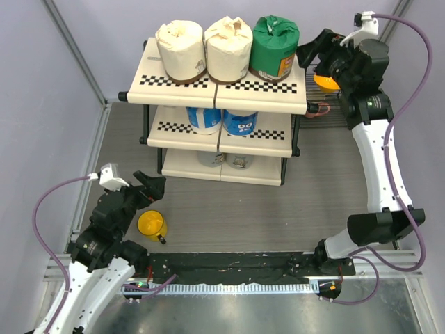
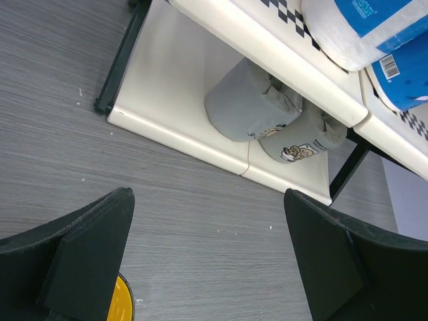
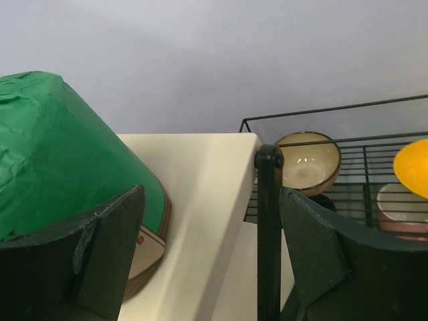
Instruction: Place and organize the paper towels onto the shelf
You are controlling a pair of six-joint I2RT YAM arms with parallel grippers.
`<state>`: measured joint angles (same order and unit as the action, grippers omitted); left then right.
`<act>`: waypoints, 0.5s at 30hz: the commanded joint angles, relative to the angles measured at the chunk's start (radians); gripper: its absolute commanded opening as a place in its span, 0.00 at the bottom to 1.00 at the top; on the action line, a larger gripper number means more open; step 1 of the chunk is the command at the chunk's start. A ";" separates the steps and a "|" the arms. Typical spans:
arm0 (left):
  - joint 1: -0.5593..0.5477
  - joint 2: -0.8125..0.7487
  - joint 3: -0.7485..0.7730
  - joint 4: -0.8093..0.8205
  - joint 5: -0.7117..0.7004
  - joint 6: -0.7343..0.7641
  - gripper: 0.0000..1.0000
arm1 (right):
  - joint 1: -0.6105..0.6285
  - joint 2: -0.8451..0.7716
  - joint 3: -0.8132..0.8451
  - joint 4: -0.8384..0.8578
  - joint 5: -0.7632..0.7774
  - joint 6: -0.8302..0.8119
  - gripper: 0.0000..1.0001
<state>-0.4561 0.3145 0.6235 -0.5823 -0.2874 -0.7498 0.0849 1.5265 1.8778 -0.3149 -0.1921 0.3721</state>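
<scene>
Cream shelf (image 1: 264,103) holds seven paper towels (image 1: 227,47); left gripper (image 1: 154,186), right gripper (image 1: 311,52) jaws apart.

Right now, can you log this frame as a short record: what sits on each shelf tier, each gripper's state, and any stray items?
Shelf: holds all seven rolls
Top tier: cream rolls, green roll
Middle tier: blue-and-white rolls
Bottom tier: grey rolls
Left gripper: open, empty, well above the table beside the yellow mug
Right gripper: open, nothing between the jaws, at the top tier's right end beside the green roll
Other: wire rack with bowls, right of the shelf
</scene>
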 commanded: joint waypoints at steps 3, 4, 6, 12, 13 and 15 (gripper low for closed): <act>-0.003 0.043 0.087 -0.017 -0.025 0.073 1.00 | 0.001 -0.219 -0.113 0.057 0.311 -0.024 0.87; -0.001 0.050 0.100 -0.025 -0.033 0.085 1.00 | 0.001 -0.251 -0.141 0.063 0.344 -0.012 0.87; -0.003 0.066 0.108 -0.027 -0.038 0.092 1.00 | 0.000 -0.351 -0.239 0.077 0.449 0.007 0.87; -0.003 0.119 0.128 -0.024 -0.022 0.096 1.00 | 0.001 -0.618 -0.492 0.071 0.471 0.054 0.89; -0.003 0.130 0.131 -0.025 -0.019 0.096 1.00 | 0.001 -0.653 -0.526 0.071 0.452 0.068 0.99; -0.003 0.150 0.133 -0.021 -0.010 0.096 1.00 | 0.001 -0.709 -0.628 0.071 0.390 0.082 1.00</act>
<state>-0.4561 0.4240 0.7219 -0.6056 -0.3058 -0.6739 0.0860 0.9043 1.3903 -0.2630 0.2344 0.4091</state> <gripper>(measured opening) 0.996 0.980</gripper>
